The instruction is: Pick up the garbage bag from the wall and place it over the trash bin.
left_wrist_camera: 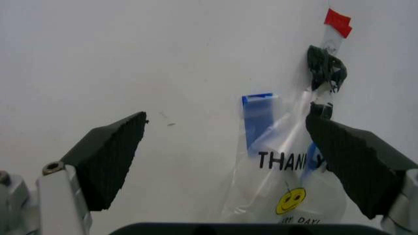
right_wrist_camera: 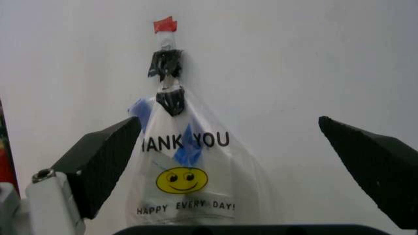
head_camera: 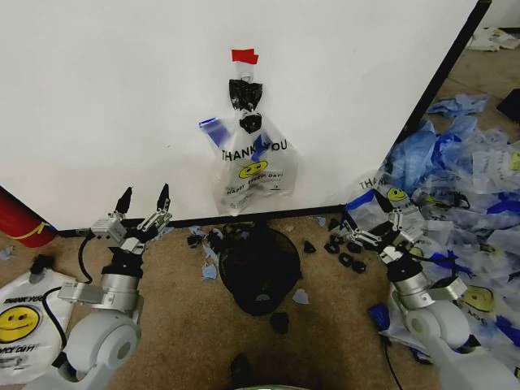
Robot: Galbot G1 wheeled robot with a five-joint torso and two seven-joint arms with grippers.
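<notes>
Garbage bag (head_camera: 253, 166) hangs on the wall (head_camera: 106, 97), stuck under a red tape piece (head_camera: 244, 56) w/ black tape below it; "THANK YOU" print & yellow smiley face outward. Trash bin (head_camera: 258, 275) sits on the floor right beneath the bag, near the wall's black base strip. Left tool (head_camera: 144, 201) raised at left of the bin, fingers apart, nothing held. Right tool (head_camera: 371, 230) raised at right, fingers also apart, nothing held. Loose bags (head_camera: 463, 162) litter the floor at right.

garbage bag (head_camera: 253, 166): clear, black print, yellow smiley, blue strips | wall (head_camera: 106, 97): white | trash bin (head_camera: 258, 272): black mesh
</notes>
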